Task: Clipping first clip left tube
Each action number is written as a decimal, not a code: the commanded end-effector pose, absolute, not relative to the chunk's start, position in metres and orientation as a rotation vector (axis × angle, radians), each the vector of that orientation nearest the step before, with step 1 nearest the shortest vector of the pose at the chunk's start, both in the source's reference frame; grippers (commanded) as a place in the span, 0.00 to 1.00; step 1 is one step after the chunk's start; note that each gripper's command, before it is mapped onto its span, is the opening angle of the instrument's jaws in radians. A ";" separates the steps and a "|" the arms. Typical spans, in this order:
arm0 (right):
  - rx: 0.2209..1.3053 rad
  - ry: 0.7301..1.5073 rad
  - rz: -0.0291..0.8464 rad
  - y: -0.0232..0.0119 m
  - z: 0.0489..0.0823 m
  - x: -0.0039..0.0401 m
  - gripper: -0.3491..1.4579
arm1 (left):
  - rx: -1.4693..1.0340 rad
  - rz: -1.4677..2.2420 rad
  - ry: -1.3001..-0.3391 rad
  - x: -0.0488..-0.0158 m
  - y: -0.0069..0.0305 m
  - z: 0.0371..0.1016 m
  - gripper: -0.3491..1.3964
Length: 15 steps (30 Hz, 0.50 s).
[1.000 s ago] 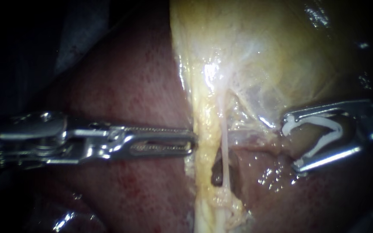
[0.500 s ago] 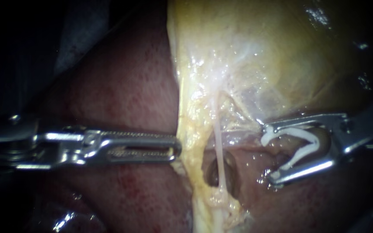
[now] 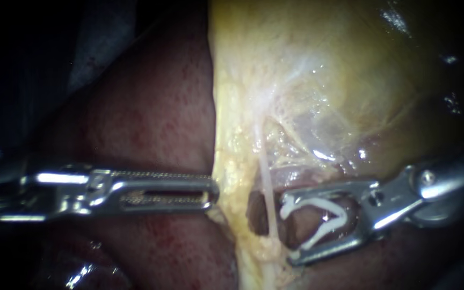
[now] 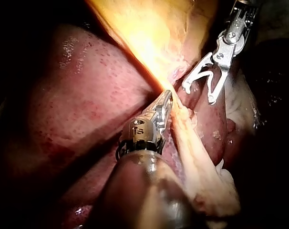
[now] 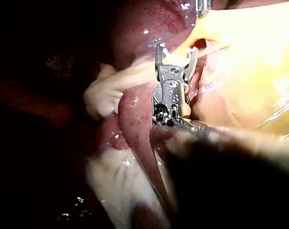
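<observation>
Nothing is clipped yet: the right instrument (image 3: 287,229), spread jaws holding an open white clip (image 3: 323,204), has the thin pale tube (image 3: 265,177) just ahead of its tips, while the left instrument (image 3: 213,192) grips the yellow tissue band (image 3: 232,177).

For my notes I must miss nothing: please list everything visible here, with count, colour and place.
liver: 1, dark red, left of the yellow band
gallbladder: 1, yellow, upper right
yellow band: 1, pale yellow, runs down from the gallbladder
thin tube: 1, whitish, just right of the band
clip: 1, white, open, in the right instrument's end effector, mouth beside the thin tube
left instrument: 1, silver, from the left, end effector shut on the yellow band's edge
right instrument: 1, silver, from the right, end effector carries the clip
</observation>
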<state>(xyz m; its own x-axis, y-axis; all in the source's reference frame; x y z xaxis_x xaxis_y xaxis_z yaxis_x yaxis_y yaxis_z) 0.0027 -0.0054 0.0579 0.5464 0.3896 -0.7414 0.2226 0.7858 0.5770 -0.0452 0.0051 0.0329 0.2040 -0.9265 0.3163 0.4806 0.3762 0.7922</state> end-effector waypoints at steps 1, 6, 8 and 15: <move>0.690 1.008 0.108 -0.0055 0.0580 0.0029 0.50 | 0.610 -1.071 -0.889 -0.0451 0.0050 0.0328 0.00; 0.703 1.001 0.105 -0.0062 0.0589 0.0042 0.50 | 0.611 -1.070 -0.892 -0.0450 0.0050 0.0327 0.00; 0.709 1.000 0.099 -0.0064 0.0593 0.0046 0.50 | 0.611 -1.070 -0.892 -0.0450 0.0049 0.0327 0.00; 0.732 0.991 0.083 -0.0070 0.0605 0.0054 0.49 | 0.611 -1.070 -0.892 -0.0450 0.0049 0.0326 0.00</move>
